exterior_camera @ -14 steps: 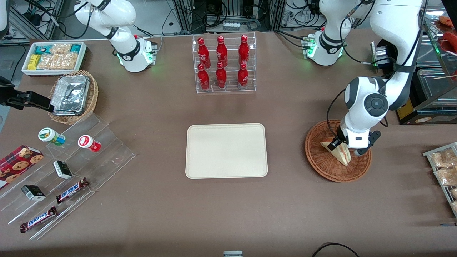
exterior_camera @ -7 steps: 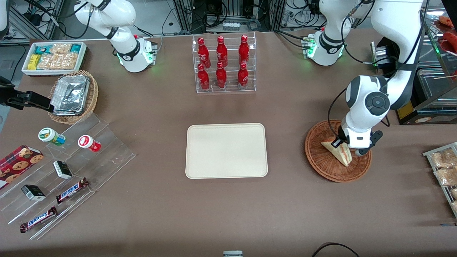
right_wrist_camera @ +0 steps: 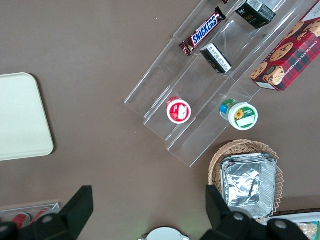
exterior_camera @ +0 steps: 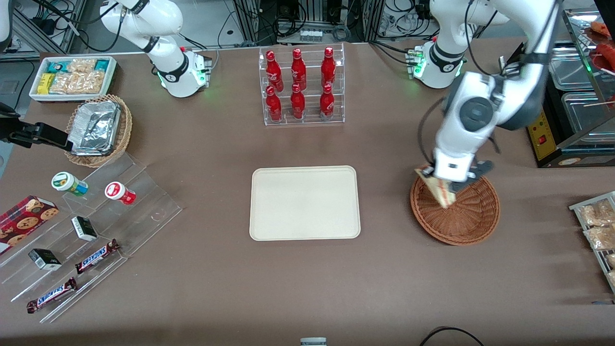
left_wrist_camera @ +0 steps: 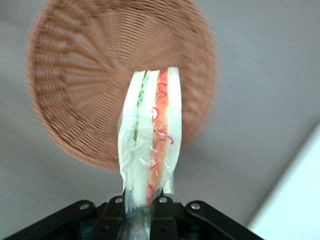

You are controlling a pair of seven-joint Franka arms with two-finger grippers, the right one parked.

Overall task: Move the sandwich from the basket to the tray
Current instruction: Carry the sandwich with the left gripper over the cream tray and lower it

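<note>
Your left arm's claw point(exterior_camera: 444, 183) is closed narrowly on the small triangular wedge sandwich of pale white bread with red and green filling, wrapped in clear film point(exterior_camera: 436, 190); in the left wrist view the two black fingers point(left_wrist_camera: 114, 216) press the wrapped wedge point(left_wrist_camera: 150, 135) from both flat sides, with only the sandwich's thickness between them; the striped cut edge faces that camera, the wedge pointing away from the claw point(left_wrist_camera: 136, 215).

The sandwich hangs lifted clear of the round, shallow, reddish-brown woven wicker basket point(exterior_camera: 468, 218); the claw and wedge sit above the basket's rim on the side toward the flat cream-white rectangular tray with rounded corners point(exterior_camera: 304, 202); the basket point(left_wrist_camera: 75, 90) holds nothing else that you can see.

The tray lies flat on the brown worktop point(exterior_camera: 307, 278), well apart from the basket, toward the parked arm's end; nothing rests on it; a pale corner of it point(left_wrist_camera: 295, 200) shows in the left wrist view.
</note>
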